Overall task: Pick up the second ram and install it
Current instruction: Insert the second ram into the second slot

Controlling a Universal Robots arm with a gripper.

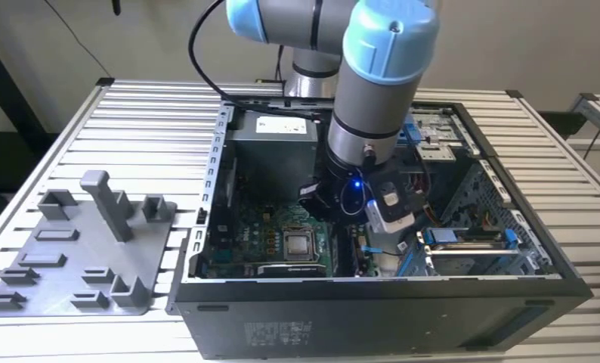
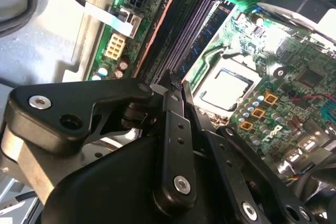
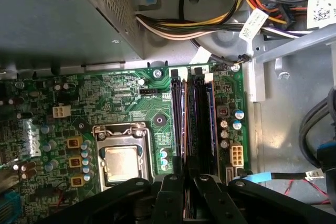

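Claw [image 3: 185, 179] fingers are pinched almost shut, with just a thin gap between them. In that gap is the thin brown top edge of the ram [image 3: 184, 119]. The claw looks like it has hold of the ram at the near end.

The ram stands on its edge in a long slot on the green board [image 3: 126, 98]. It runs straight away from the claw, in line with the slot. In the second wrist view the claw [image 2: 173, 90] is in the same spot, and the ram [image 2: 157, 30] shows as a long blue stick going away from the fingertips.

Just beside the ram, with one dark slot between them, is another stick [image 3: 210, 114] with a blue face. It sits in its own slot.

On the other side of the ram is the square silver chip [image 3: 122, 163] in its metal frame.

A bunch of wires [image 3: 210, 22] runs past the far end of the slots.

In the exterior view the arm [image 1: 375, 98] reaches down into the open case [image 1: 381, 318]. A grey tray [image 1: 68, 257] with a tall post [image 1: 103, 200] lies on the table [image 1: 128, 136], on the exterior view's left of the case.
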